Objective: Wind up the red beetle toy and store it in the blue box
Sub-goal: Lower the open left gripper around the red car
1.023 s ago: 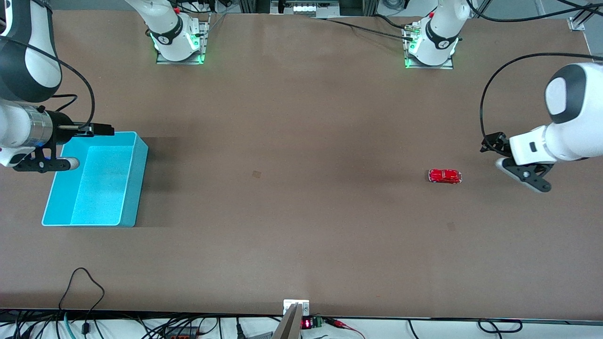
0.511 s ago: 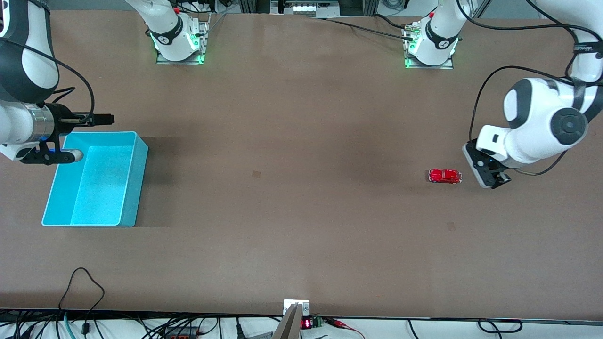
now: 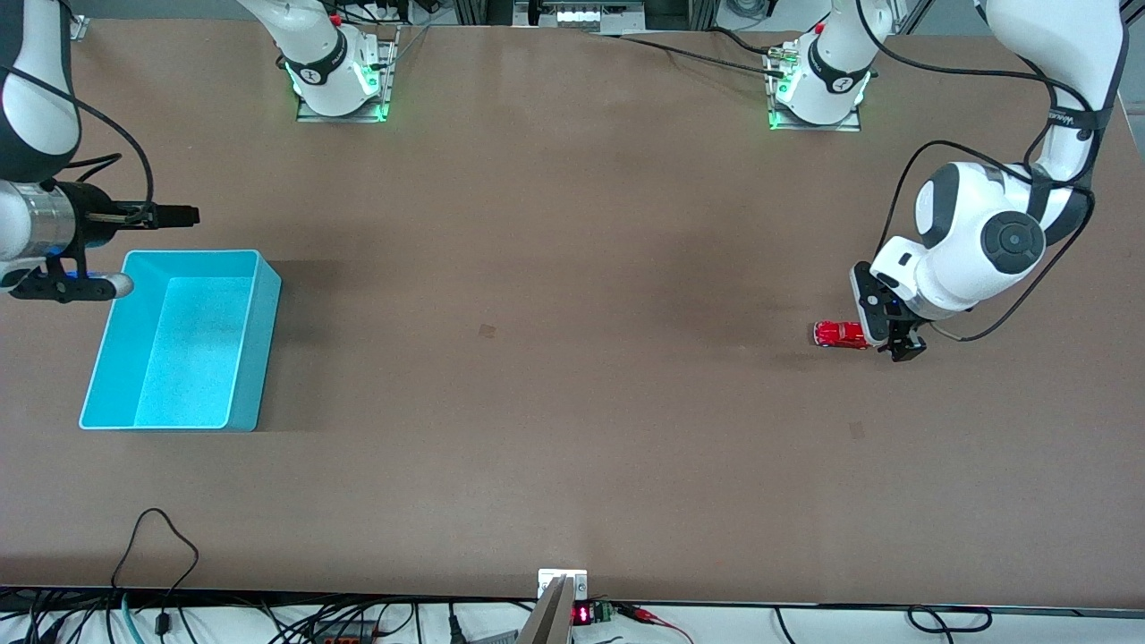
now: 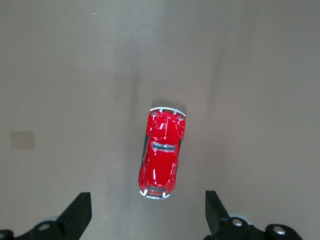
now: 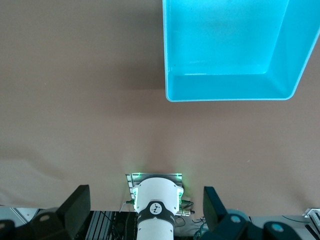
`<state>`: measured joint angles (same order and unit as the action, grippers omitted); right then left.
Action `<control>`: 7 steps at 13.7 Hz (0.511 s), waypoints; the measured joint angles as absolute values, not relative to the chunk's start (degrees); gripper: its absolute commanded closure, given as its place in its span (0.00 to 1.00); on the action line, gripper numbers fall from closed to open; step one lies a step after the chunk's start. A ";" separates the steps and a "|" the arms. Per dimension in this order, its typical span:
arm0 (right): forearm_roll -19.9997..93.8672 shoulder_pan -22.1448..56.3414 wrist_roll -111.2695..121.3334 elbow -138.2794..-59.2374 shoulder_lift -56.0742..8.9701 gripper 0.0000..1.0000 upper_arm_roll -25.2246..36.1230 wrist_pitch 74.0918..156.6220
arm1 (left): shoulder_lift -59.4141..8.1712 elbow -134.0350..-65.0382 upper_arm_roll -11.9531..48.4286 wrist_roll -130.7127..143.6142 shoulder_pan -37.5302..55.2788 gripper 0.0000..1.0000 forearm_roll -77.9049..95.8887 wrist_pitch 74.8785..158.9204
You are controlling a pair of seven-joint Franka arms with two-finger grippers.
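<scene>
Directly beneath my left gripper (image 4: 147, 217) sits the red beetle toy (image 4: 161, 153), upright on its wheels on the tabletop (image 3: 572, 358), toward the left arm's end. A second ago this gripper hung well off to the side of the car; now it has swung in over one end of it, fingers (image 4: 77, 215) spread wide with the car's bumper lying in the gap between them — touching neither. I judge that the approach is nearly done: what remains is to come down, close on the body, then wind it.

My right gripper (image 3: 165, 216) has drifted slightly away from the blue box (image 3: 255, 349) and waits beside its corner, fingers parted in its wrist view. The box stands empty, well apart from the car at the right arm's end — a long carry. Nothing lies on the tabletop between them to block the way.
</scene>
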<state>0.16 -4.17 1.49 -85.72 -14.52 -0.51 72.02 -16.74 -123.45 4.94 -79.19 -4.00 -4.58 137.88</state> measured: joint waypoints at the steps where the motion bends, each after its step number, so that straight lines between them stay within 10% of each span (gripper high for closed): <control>1: 0.16 -4.41 1.49 -85.50 -14.50 0.00 -0.45 72.95 | -17.45 -123.95 4.94 -79.91 -4.02 0.00 -4.58 139.32; 7: 0.19 -4.77 1.58 -85.50 -14.93 0.00 -0.63 90.43 | -21.29 -124.81 4.94 -82.62 -4.02 0.00 -4.58 144.26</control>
